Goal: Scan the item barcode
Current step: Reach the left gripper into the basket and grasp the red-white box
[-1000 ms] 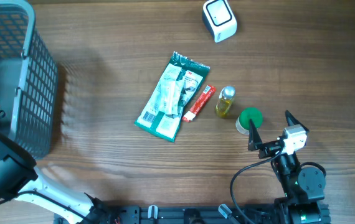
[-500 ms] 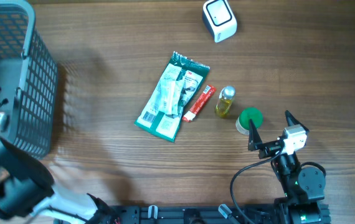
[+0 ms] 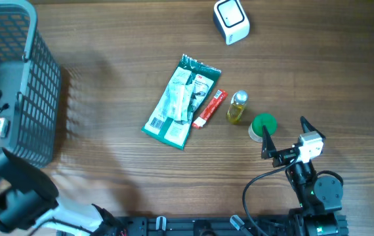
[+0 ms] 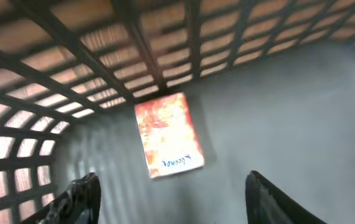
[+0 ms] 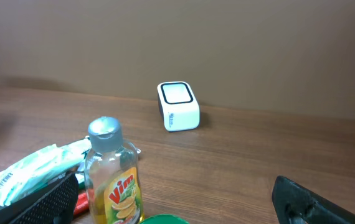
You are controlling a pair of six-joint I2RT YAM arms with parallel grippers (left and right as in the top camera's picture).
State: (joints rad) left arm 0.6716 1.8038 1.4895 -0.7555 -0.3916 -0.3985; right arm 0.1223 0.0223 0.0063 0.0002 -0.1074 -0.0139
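Left tool (image 4: 177, 199), parted, empty, above orange flat packet (image 4: 168, 134) in grey mesh basket (image 4: 289, 106) (right tool (image 3: 284, 136) also parted, empty, but by green lid): withdraw straight upward.

Soft, even light overhead; the basket (image 3: 23, 85) casts a faint barred shadow toward 3 o'clock on the table (image 3: 121, 170). The left wrist view is dim and motion-blurred. The right wrist's fingers (image 5: 43, 205) at 7 o'clock are out of focus.
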